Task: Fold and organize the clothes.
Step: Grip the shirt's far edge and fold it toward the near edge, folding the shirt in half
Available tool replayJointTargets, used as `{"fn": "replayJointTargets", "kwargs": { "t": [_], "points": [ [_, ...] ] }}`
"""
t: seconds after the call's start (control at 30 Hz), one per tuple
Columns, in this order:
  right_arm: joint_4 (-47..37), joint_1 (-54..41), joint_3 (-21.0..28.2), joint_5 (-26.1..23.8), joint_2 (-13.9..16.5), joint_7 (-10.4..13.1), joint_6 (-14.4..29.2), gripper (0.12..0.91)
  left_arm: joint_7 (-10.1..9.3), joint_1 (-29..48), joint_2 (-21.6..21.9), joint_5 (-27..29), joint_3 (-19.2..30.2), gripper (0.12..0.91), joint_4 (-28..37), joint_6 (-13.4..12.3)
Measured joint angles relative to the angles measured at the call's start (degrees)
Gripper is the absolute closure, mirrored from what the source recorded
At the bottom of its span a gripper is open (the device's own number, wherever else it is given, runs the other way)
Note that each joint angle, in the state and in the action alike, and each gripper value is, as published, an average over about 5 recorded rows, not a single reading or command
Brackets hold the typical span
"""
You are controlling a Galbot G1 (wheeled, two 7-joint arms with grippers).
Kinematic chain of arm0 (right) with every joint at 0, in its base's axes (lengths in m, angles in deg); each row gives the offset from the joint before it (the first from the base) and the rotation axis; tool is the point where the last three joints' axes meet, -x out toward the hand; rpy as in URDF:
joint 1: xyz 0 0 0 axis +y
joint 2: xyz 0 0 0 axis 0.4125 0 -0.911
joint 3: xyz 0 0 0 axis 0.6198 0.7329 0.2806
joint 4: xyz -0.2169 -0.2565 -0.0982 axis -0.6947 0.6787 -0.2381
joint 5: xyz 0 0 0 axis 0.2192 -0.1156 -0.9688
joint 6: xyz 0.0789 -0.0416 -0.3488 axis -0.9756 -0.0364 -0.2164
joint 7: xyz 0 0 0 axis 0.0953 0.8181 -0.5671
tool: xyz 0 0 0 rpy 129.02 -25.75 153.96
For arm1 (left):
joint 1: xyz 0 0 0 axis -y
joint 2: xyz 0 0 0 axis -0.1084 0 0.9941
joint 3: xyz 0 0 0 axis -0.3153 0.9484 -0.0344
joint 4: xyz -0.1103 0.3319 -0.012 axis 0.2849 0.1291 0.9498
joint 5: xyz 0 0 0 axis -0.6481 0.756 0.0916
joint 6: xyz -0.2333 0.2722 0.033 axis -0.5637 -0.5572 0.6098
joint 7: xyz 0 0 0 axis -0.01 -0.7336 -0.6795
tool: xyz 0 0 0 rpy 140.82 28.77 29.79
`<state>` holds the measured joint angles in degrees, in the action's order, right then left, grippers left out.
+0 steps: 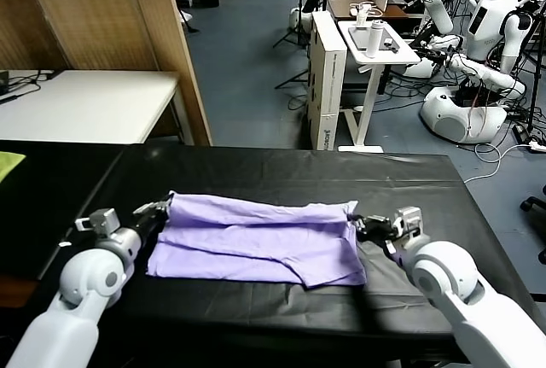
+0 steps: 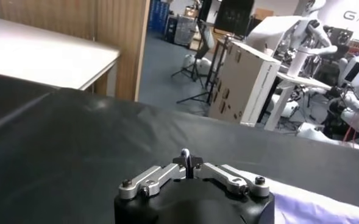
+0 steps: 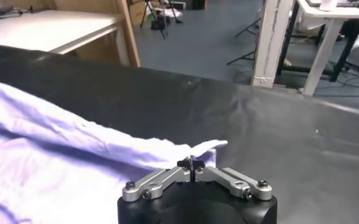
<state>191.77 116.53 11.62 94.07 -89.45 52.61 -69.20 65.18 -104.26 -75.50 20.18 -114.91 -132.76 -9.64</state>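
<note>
Lavender T-shirt [image 1: 256,240] lies folded lengthwise across the black table [image 1: 281,172]. Left gripper [image 1: 160,210] pinches its far left corner. Right gripper [image 1: 363,224] pinches its far right corner.

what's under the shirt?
Black table all around the shirt, presumably under it too. The shirt is doubled over itself; its lower layers and anything beneath are covered. Left pincer and right pincer pinch its far corners.
</note>
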Motion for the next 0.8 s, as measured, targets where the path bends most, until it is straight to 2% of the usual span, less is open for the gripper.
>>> {"fn": "replayJointTargets", "kwargs": {
  "t": [0.37, 0.8],
  "points": [
    [0.85, 1.9, -0.29, 0.14, 1.37, -0.46, -0.4, 0.887, 0.31, -5.9, -0.93, 0.1, -2.9, 0.85, -4.1, -0.21],
    [-0.04, 2.32, -0.17, 0.27, 1.97, -0.92, -0.4, 0.887, 0.35, -9.14, -2.5, 0.82, -4.19, 0.85, -5.37, -0.72]
  ]
}}
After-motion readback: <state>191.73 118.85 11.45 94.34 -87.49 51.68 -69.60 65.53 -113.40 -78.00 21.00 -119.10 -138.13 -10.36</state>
